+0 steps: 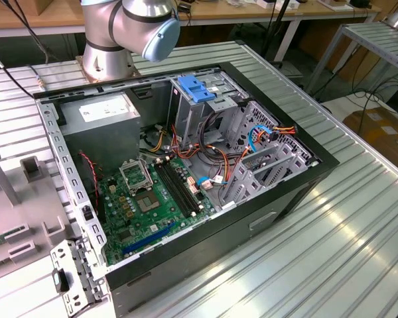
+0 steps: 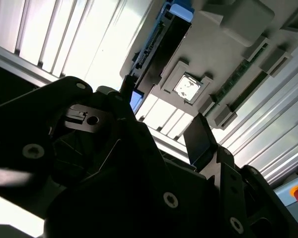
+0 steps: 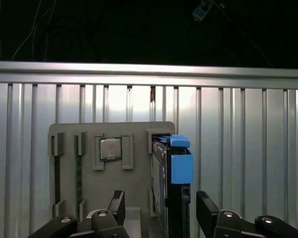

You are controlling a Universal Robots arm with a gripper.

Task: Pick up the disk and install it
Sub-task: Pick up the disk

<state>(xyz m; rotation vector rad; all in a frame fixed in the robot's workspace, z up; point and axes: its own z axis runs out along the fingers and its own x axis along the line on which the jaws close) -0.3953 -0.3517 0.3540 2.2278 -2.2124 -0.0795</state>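
1. The robot arm's black gripper (image 3: 160, 201) hangs over a grey plastic holder plate (image 3: 139, 178) on the ribbed aluminium worktop (image 3: 248, 148) in the first wrist view, its jaws open.
2. The disk (image 3: 172, 166), a dark flat hard drive framed by a bright blue plastic carrier, stands on edge in a slot of that plate, near a small square silver processor chip (image 3: 111, 148).
3. The jaws sit one on each side of the disk. A clear gap shows on the chip's side. On the other side the jaw is just beside the carrier, and contact there cannot be told.
4. In the second wrist view the disk (image 2: 161, 44) runs away from the dark gripper body, seated in the plate.
5. In the exterior view the open black computer tower case (image 1: 205, 258) lies on its side, its grey metal drive cage (image 1: 268, 169) well apart from the holder plate (image 1: 33, 222) at the exterior view's left.
6. By these pictures the work looks early: the disk is straddled but not yet gripped, lifted or installed.
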